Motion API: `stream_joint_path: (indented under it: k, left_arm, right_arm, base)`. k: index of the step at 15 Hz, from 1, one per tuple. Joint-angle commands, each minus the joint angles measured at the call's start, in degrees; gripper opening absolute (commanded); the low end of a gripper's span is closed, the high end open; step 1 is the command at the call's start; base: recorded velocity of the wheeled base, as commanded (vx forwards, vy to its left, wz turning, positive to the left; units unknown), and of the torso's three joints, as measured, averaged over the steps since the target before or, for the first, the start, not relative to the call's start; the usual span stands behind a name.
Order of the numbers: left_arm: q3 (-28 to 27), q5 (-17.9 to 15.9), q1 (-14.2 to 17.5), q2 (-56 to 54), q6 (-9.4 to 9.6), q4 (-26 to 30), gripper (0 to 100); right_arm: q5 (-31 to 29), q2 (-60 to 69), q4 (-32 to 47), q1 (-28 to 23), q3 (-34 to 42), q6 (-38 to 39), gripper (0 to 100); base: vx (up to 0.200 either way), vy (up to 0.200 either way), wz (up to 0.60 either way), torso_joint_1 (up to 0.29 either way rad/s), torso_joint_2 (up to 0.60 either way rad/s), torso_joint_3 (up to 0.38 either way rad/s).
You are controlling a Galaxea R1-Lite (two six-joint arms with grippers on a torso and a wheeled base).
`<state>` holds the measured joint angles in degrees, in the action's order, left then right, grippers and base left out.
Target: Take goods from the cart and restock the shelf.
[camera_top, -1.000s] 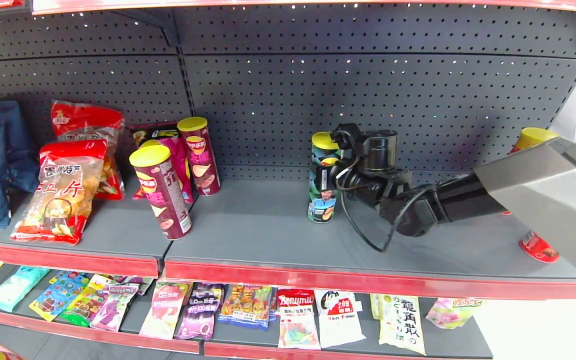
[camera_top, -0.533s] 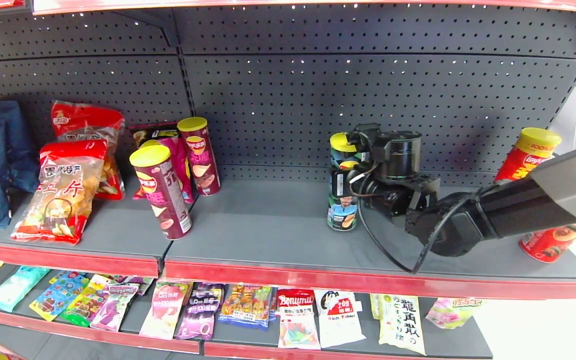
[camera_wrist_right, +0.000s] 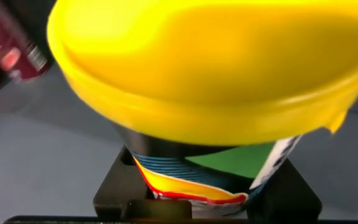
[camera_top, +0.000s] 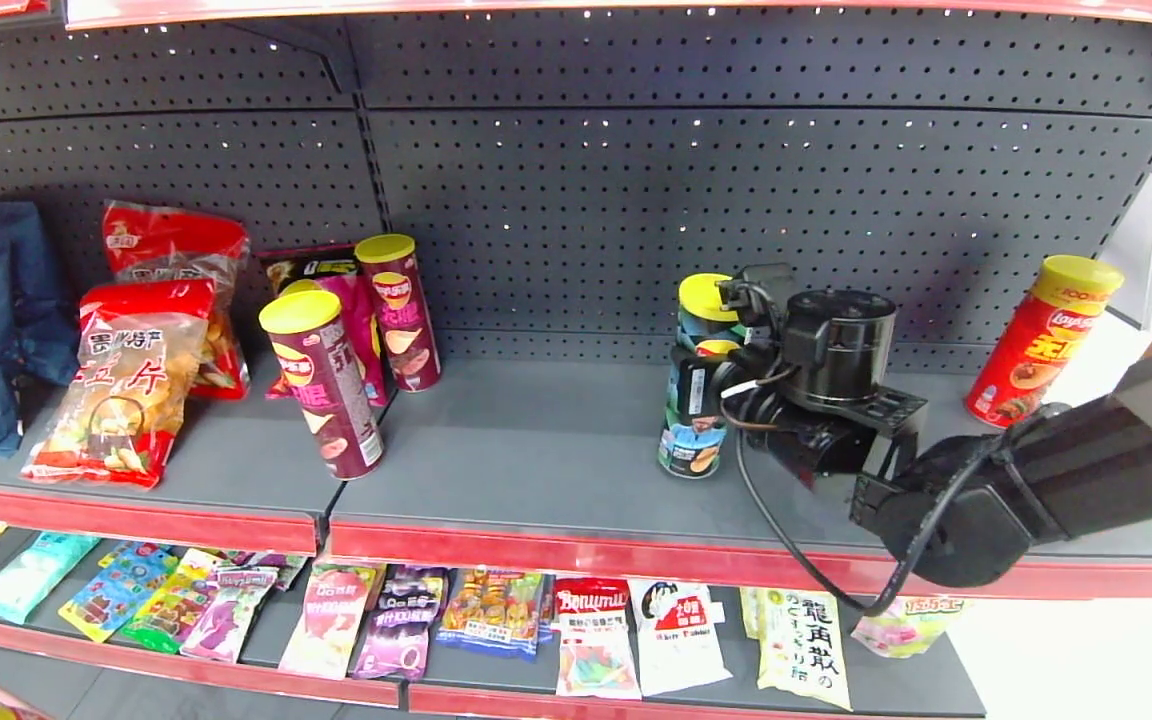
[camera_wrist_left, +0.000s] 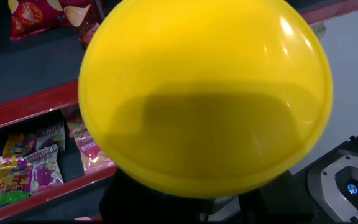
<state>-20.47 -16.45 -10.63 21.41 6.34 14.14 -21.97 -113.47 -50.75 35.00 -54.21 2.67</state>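
A dark chip can with a yellow lid (camera_top: 693, 447) stands upright on the grey middle shelf (camera_top: 536, 470), right of centre. My right gripper (camera_top: 704, 388) is shut around its upper body, coming in from the right. In the right wrist view the same can (camera_wrist_right: 216, 93) looms close, with the right gripper (camera_wrist_right: 205, 194) clamped on it below the lid. The left wrist view has another yellow-lidded can (camera_wrist_left: 204, 93) right in front of the camera, held in my left gripper; its fingers are hidden under the lid.
Two maroon chip cans (camera_top: 324, 385) (camera_top: 399, 312) and red snack bags (camera_top: 131, 380) stand on the shelf's left half. A red chip can (camera_top: 1041, 345) stands at the far right. Small snack packets (camera_top: 496, 610) line the lower shelf. Bare shelf lies between the maroon cans and the held can.
My right arm has carried the dark can to the right along the shelf and a little toward the front edge. The red can at the far right has come out from behind the arm.
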Motion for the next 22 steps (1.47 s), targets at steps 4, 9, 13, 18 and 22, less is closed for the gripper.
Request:
stream_joint_path:
  k: [4,9,13,18,22]
  left_arm:
    - [-0.10,0.01,0.00,0.04,-0.01,0.01,0]
    - [-0.10,0.01,0.00,0.13,-0.01,-0.08,0]
    - [-0.10,0.01,0.00,0.04,-0.01,0.01,0]
    - [-0.10,0.10,0.00,0.13,-0.01,-0.08,0]
    - [-0.01,0.10,0.00,0.04,-0.01,-0.08,0]
  right_arm:
    - [-2.29,1.23,-0.05,3.32,2.27,1.81,0]
    - [-4.93,1.50,-1.19,4.82,5.08,1.81,0]
    - [-6.77,1.23,-1.28,6.84,5.34,2.34,0]
    - [-8.97,0.53,-1.28,7.72,5.61,3.48,0]
    - [-10.90,0.27,-1.28,8.51,5.43,3.57,0]
  base:
    - [0.000,0.000,0.00,0.000,0.00,0.000]
    - [0.000,0.000,0.00,0.000,0.00,0.000]
    - [0.000,0.000,0.00,0.000,0.00,0.000]
    - [0.000,0.000,0.00,0.000,0.00,0.000]
    - [0.000,0.000,0.00,0.000,0.00,0.000]
